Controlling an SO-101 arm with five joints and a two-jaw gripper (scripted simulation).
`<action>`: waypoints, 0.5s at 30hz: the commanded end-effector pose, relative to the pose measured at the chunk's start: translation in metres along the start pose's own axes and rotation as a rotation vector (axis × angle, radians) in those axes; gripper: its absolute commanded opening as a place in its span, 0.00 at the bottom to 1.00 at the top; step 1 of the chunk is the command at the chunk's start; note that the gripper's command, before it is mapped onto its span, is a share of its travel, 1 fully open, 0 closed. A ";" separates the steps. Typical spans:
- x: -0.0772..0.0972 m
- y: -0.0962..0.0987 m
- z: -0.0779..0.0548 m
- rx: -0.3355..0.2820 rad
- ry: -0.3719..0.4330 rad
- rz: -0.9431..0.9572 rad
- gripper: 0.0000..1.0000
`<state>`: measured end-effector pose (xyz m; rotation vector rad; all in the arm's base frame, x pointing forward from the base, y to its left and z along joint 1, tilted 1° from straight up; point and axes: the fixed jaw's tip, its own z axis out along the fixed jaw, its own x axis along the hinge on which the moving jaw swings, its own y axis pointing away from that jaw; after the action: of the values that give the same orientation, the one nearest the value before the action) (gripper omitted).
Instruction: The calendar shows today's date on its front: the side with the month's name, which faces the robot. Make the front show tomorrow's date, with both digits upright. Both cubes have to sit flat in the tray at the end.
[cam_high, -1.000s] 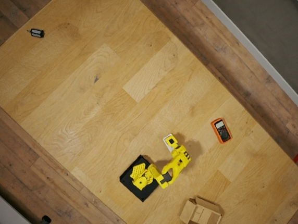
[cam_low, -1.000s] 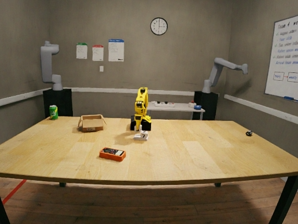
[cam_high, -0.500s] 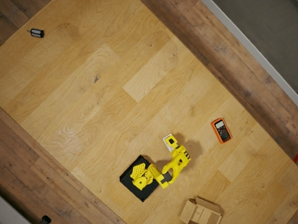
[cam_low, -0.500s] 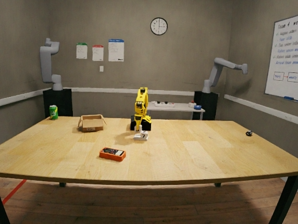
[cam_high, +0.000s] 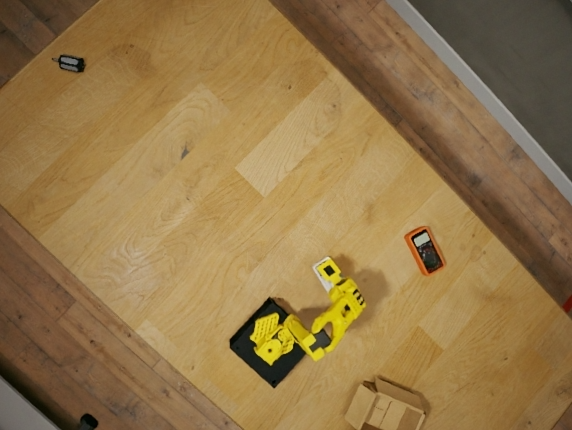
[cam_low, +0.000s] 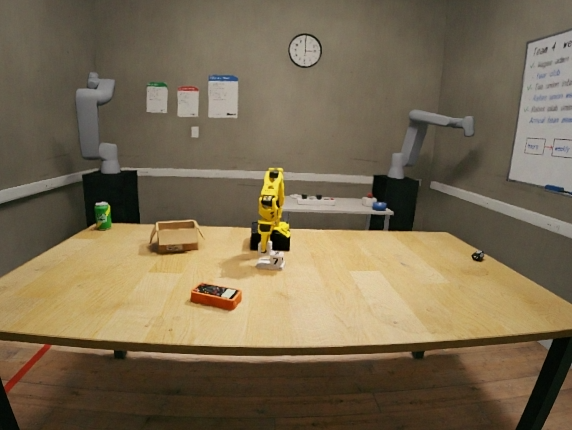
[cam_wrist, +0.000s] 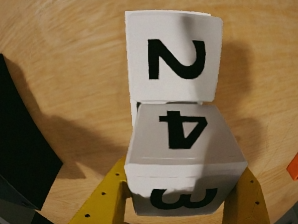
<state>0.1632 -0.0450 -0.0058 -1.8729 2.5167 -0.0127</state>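
An orange multimeter (cam_high: 425, 251) (cam_low: 216, 296) lay face up on the wooden counter (cam_high: 150, 200) (cam_low: 400, 310) (cam_wrist: 60, 50), well apart from the calendar, and a small dark object (cam_high: 71, 63) (cam_low: 478, 255) sat far off near the edge. A green can (cam_low: 103, 216) stood upright near another edge, beyond the cardboard box. Behind the counter, two grey arms (cam_low: 90, 122) (cam_low: 414, 137) stood on black pedestals, and a clock (cam_low: 305, 50) hung on the wall. The yellow arm (cam_high: 345, 310) (cam_low: 270, 202) reached out from its black base (cam_high: 274, 381) (cam_low: 255, 243), its end covering much of the calendar from above; nothing else stood close around the calendar. The pincer (cam_low: 265, 247) (cam_wrist: 185, 182) was closed on one white cube (cam_wrist: 187, 172), its yellow fingers parted by the cube's width, one on either side. In the wrist view that cube turned a 4 and a 3 to the camera, and it was tilted relative to its neighbour, the two appearing close together; whether it touched the tray could not be made out. The calendar's white tray (cam_high: 318, 275) (cam_low: 264, 266) rested on the counter in front of the base and carried the other cube (cam_low: 277, 259) (cam_wrist: 175, 57), which showed a 2 on top and a 7 toward the exterior camera. The cardboard box (cam_high: 385, 410) (cam_low: 176, 245) stood with its flaps open, its inside too indistinct to read.
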 end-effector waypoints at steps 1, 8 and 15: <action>-0.002 0.002 0.004 -0.009 -0.001 -0.011 0.00; -0.002 0.002 0.007 -0.009 -0.001 -0.009 0.00; -0.002 0.003 0.008 -0.009 -0.001 -0.008 0.00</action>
<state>0.1648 -0.0455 -0.0101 -1.8692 2.5116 -0.0250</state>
